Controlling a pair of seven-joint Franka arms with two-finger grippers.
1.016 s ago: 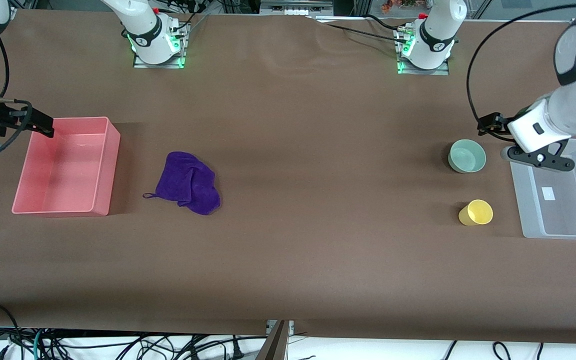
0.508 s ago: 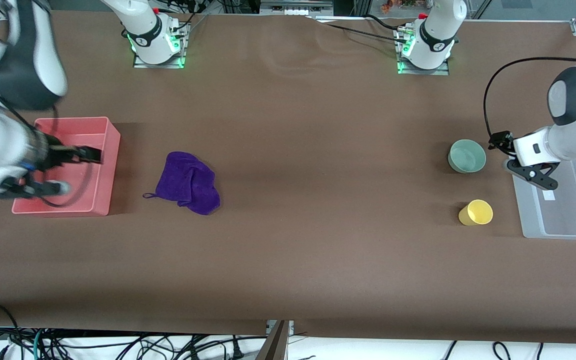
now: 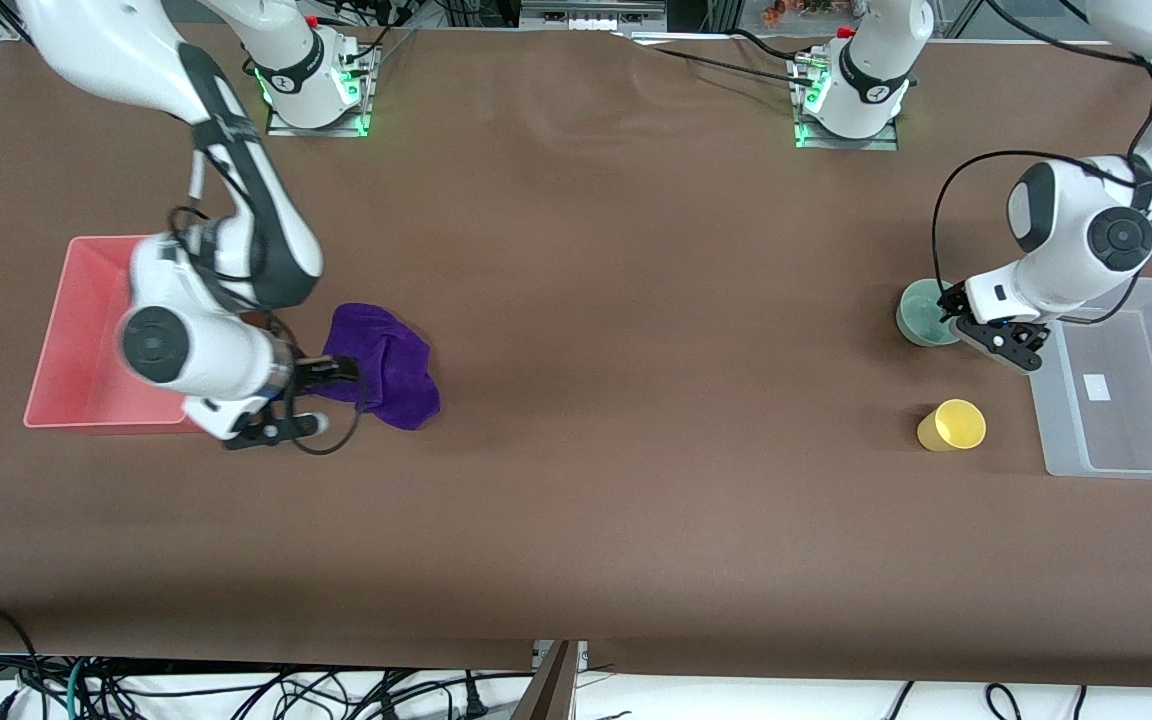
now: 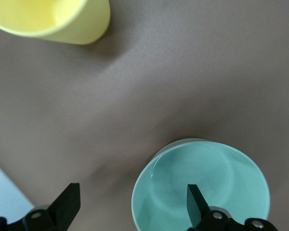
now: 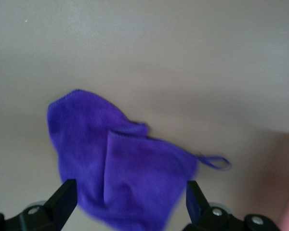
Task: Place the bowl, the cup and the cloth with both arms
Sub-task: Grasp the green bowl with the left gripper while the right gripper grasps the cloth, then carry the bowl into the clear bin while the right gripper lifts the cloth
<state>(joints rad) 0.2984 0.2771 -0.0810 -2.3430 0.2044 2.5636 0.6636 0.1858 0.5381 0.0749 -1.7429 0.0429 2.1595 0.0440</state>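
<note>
The purple cloth (image 3: 391, 360) lies crumpled on the brown table beside the pink bin. My right gripper (image 3: 338, 374) is open and low over the cloth's edge nearest that bin. In the right wrist view the cloth (image 5: 125, 163) lies between the open fingers of my right gripper (image 5: 130, 190). The mint-green bowl (image 3: 920, 312) stands upright beside the clear bin. My left gripper (image 3: 968, 326) is open over its rim. In the left wrist view one finger of my left gripper (image 4: 133, 195) is over the bowl's (image 4: 202, 187) inside and the other is outside it. The yellow cup (image 3: 951, 425) stands nearer the front camera and shows in the left wrist view (image 4: 58, 19).
A pink bin (image 3: 71, 340) stands at the right arm's end of the table, partly hidden by the right arm. A clear plastic bin (image 3: 1136, 400) stands at the left arm's end, beside the bowl and cup. Bare brown table lies between cloth and bowl.
The right gripper swung from over the pink bin to the cloth. The left gripper moved from over the clear bin to the bowl's rim. Cloth, bowl and cup have not moved.
</note>
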